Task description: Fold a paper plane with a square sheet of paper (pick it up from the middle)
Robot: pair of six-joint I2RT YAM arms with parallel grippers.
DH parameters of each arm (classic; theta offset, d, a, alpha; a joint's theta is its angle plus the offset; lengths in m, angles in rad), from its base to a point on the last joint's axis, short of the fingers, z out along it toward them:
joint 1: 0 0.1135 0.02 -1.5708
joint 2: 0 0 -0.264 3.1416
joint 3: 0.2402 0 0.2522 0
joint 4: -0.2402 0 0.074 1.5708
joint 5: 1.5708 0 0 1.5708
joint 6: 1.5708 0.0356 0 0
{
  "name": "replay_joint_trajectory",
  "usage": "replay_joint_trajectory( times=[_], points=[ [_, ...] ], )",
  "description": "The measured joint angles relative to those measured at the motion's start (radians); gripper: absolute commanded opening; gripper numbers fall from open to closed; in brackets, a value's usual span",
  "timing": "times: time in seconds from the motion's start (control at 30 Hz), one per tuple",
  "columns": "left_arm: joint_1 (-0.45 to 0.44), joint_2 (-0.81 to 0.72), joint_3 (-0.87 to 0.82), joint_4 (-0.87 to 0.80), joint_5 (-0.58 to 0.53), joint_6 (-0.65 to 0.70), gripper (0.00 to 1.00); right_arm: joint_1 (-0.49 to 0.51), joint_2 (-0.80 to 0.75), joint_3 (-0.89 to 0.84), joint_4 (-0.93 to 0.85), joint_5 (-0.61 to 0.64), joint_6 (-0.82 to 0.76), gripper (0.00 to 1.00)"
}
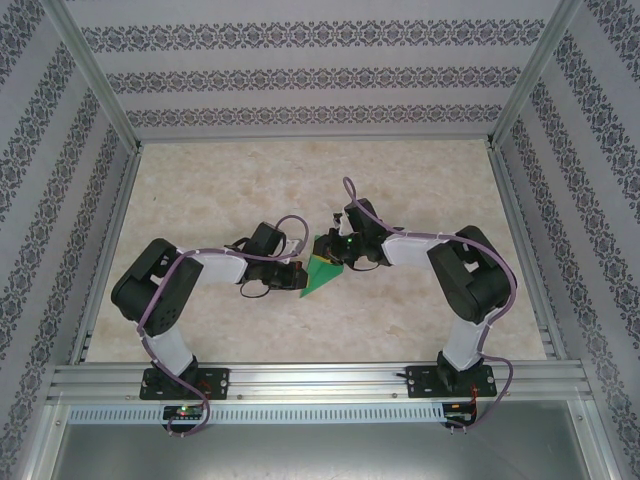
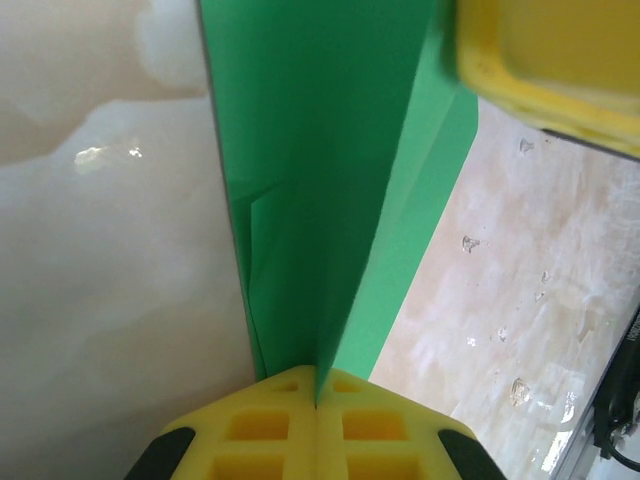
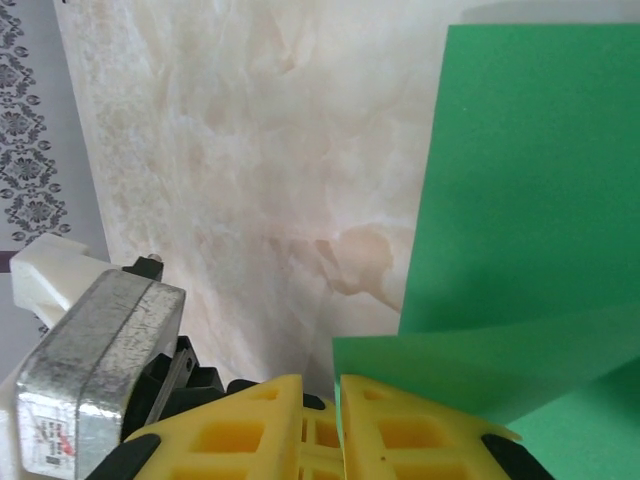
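The green paper [image 1: 322, 272] is seen near the middle of the table [image 1: 220, 190], lying flat with a flap raised. It is folded into a long, thin shape with a sharp tip pointed near-left. A straight crease and stacked layers are seen.

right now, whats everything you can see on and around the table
green paper: one, bright green, partly folded, mid table between the two grippers
table: one, cream marbled top, under the arms
wall panels: three, white with grey patterned bands, back and both sides
frame rails: several, silver metal, along the near edge and up the corners
left arm: one, black and white, bolted at the near edge, reaching inward
right arm: one, black and white, bolted at the near edge, reaching inward
left gripper: one, yellow fingers, shut on the green paper
right gripper: one, yellow fingers, part open at the green paper's edge
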Motion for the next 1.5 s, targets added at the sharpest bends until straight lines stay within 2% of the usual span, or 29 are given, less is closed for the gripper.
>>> replay_joint_trajectory(
  times=[0.37,1.07,1.5],
  points=[
    [0.025,0.046,0.032,-0.014,0.072,-0.009,0.0,-0.001,0.055,0.022,0.003,0.005,0.0,0.18],
    [0.054,0.113,0.131,-0.149,0.143,-0.006,0.0,-0.034,0.025,0.017,0.019,0.035,0.019,0.21],
    [0.065,0.146,0.186,-0.236,0.172,0.024,0.0,0.008,0.049,0.071,0.018,-0.006,0.019,0.21]
  ],
)
